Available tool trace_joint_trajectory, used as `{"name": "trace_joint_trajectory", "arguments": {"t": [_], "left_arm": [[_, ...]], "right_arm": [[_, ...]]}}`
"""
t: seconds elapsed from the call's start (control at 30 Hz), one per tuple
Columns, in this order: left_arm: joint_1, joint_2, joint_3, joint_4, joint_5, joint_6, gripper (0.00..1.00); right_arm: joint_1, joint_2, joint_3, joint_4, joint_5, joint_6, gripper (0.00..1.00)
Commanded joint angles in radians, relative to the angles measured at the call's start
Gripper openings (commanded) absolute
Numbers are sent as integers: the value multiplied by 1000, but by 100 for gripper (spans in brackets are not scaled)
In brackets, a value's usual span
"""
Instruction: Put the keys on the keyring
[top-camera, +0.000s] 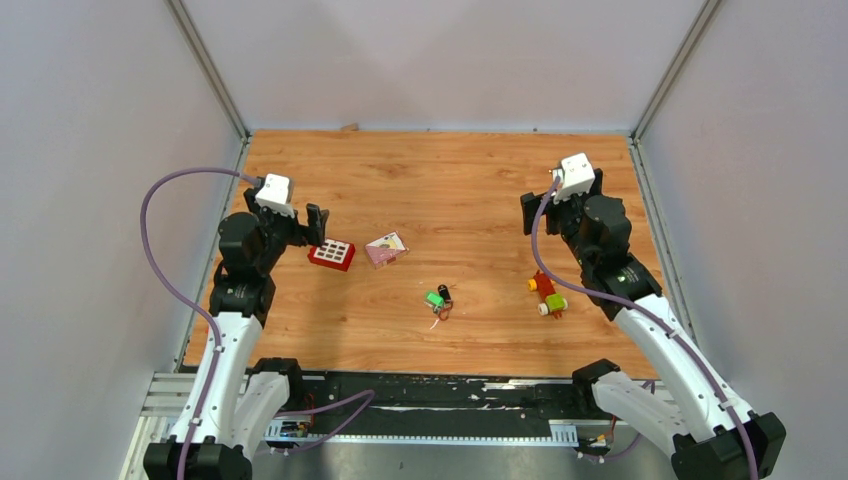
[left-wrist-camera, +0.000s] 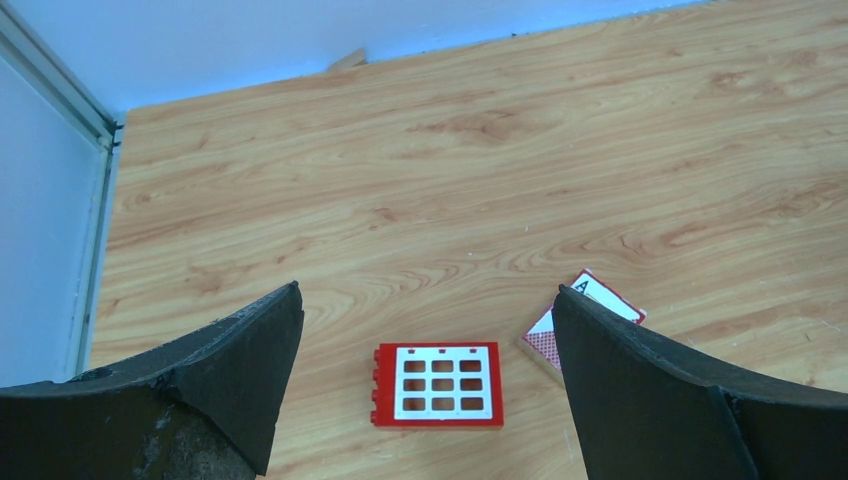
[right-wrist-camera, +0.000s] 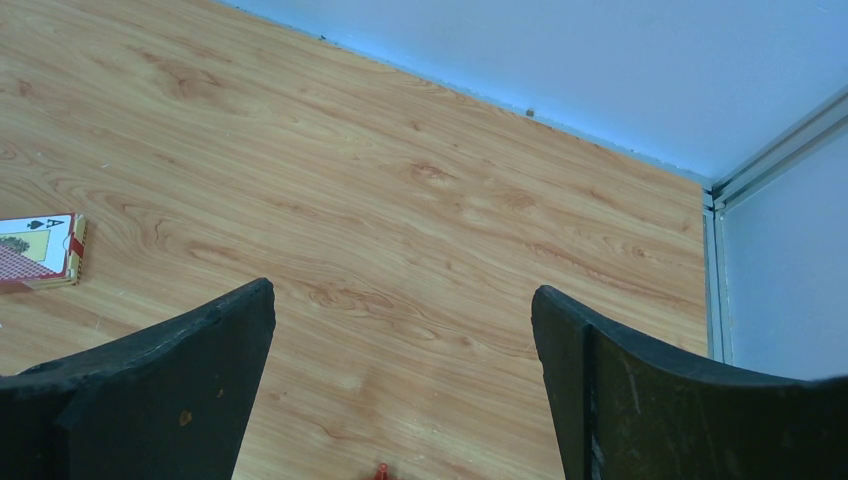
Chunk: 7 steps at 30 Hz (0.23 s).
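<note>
**Near edge, top view.** The left arm (top-camera: 232, 330) and right arm (top-camera: 655, 335) rise from their bases and reach forward, each leaning toward the middle of the desk (top-camera: 470, 180).

**Mid-desk, top view only.** The keys (top-camera: 438, 295) lie together a little nearer you than centre. The green-headed key (top-camera: 434, 298) sits just beside the black-headed key (top-camera: 443, 291). The keyring (top-camera: 440, 313), a thin red-orange curl, lies flat on the desk on their near side. It is too small for you to tell whether it touches a blade. Neither wrist camera has keys or keyring in frame. A toy block cluster (top-camera: 547, 294) sits to the right of the keys, close to the right forearm.

**Further out, left.** A red box (left-wrist-camera: 437, 385) with a white grid face lies flat, and a card pack (left-wrist-camera: 600, 300) lies just to its right, apart from it. The left wrist view shows the box between the two dark fingers and the pack partly hidden behind the right-hand finger. The top view shows both well apart from the keys.

**Left pincer** (left-wrist-camera: 428, 295): spread wide and holding nothing. It hovers above the desk just behind the red box and points nearly level.

**Right pincer** (right-wrist-camera: 402, 290): also spread wide and holding nothing. It is raised over bare wood on the far right, pointing toward the back wall. Its view catches the card pack at the left edge. A red speck (right-wrist-camera: 380, 470) at the bottom edge is too cropped for you to identify.
</note>
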<state>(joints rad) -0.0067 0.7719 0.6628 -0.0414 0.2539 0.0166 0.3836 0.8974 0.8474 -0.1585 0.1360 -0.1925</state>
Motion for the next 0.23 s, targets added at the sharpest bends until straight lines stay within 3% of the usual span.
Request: {"name": "trace_joint_trajectory", "arguments": {"t": [0.0, 0.2], "left_arm": [[4, -9, 41, 8, 12, 10, 100], [4, -8, 41, 8, 13, 11, 100]], "right_arm": [[-2, -13, -2, 38, -6, 3, 100], [-2, -11, -1, 40, -4, 2, 100]]}}
